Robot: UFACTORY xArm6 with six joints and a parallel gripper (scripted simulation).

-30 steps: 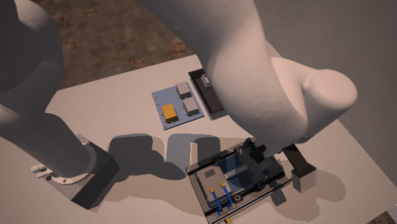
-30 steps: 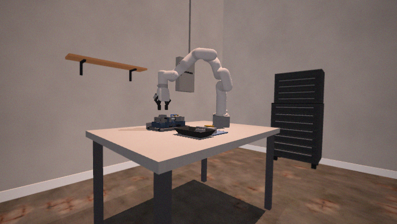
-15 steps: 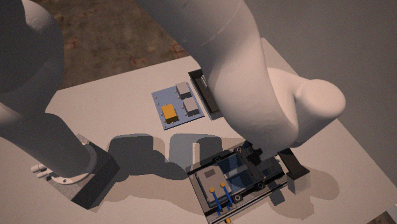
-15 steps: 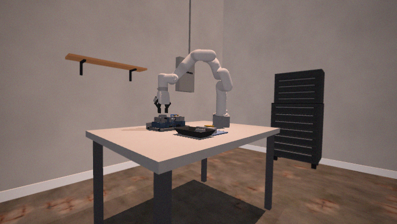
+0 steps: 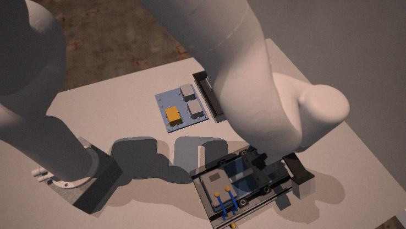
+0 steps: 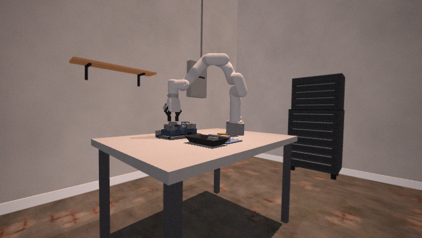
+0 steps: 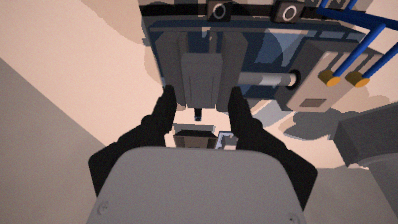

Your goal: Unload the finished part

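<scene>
The vise (image 5: 241, 181) stands on a dark base at the table's near side, with a blue body and two blue levers with orange knobs (image 5: 221, 191). In the wrist view the finished part (image 7: 200, 77), a grey block, sits between the vise's grey jaws. My gripper (image 7: 202, 95) is open and empty. It hangs just above the part with one black finger on each side of it, touching nothing. It also shows in the top view (image 5: 257, 163) and the exterior view (image 6: 172, 116). The black outfeed tray (image 5: 208, 93) lies behind the vise, partly hidden by my arm.
A blue fixture plate (image 5: 180, 109) holds two grey blocks and an orange block (image 5: 173, 115), left of the tray. A grey piece with a dark top, seen right of the vise in the top view, is part of my arm's hand. My arm's base (image 5: 71, 170) is at the left.
</scene>
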